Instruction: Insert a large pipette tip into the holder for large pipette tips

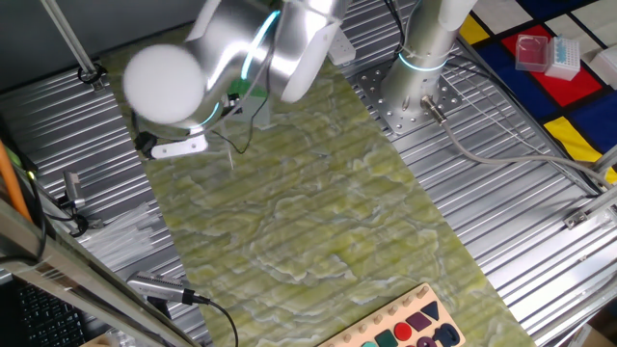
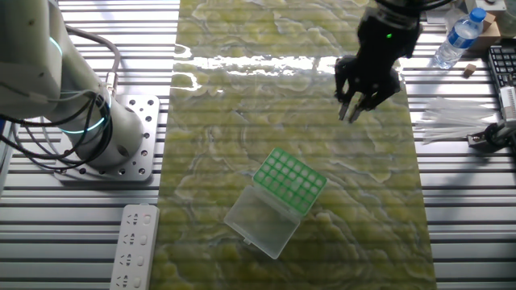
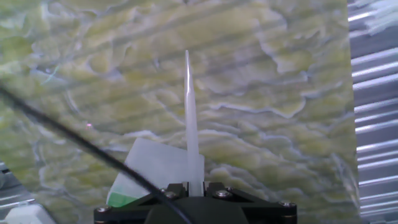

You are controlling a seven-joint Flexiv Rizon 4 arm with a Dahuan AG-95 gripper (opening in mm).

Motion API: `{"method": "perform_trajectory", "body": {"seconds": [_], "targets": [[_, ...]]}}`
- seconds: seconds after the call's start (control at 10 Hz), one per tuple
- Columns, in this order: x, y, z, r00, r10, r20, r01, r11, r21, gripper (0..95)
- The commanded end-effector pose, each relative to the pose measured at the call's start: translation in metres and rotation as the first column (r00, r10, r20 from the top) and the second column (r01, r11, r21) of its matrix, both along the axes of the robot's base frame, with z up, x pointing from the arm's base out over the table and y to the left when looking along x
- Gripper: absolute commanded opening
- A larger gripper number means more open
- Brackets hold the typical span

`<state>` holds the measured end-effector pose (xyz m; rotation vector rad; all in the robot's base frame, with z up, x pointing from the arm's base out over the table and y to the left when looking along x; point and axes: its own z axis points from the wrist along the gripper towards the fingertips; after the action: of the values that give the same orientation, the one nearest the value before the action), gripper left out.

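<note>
My claw point(image 2: 355, 113) is clamped tight on the large pipette tip point(image 3: 190, 118). In the hand view the tip sticks straight out from between the fingers, thin and pale, pointing over the green marbled mat point(image 2: 242, 97) on the counter. The holder for large pipette tips point(image 2: 290, 180) sits on the mat, well apart from the claw, with its clear lid point(image 2: 260, 221) lying open beside it.

water bottle point(image 2: 463, 38), power strip point(image 2: 132, 247), red box point(image 1: 533, 50)

open mat point(image 2: 242, 145) between pincer point(image 2: 353, 113) and green-topped holder point(image 2: 290, 180), its lid point(image 2: 260, 221) lying beside
</note>
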<state>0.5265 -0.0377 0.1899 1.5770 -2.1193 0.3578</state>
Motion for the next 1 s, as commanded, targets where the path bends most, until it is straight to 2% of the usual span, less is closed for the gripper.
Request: {"method": "perform_trajectory", "body": {"seconds": [0.1,0.3,0.6,0.8,0.9,1.0], "targets": [[0.004,0.003,0.0,1.0,0.012,-0.017,-0.012,1.0,-0.009,0.0],[0.004,0.003,0.0,1.0,-0.014,0.006,0.014,1.0,-0.02,0.0],[0.004,0.003,0.0,1.0,0.003,0.016,-0.003,1.0,-0.015,0.0],[0.004,0.003,0.0,0.998,0.059,-0.017,-0.059,0.998,-0.01,0.0],[0.004,0.0,0.002,0.994,0.095,-0.046,-0.096,0.995,-0.021,0.0],[0.0,-0.016,0.009,0.984,0.148,-0.097,-0.153,0.987,-0.042,0.0]]}}
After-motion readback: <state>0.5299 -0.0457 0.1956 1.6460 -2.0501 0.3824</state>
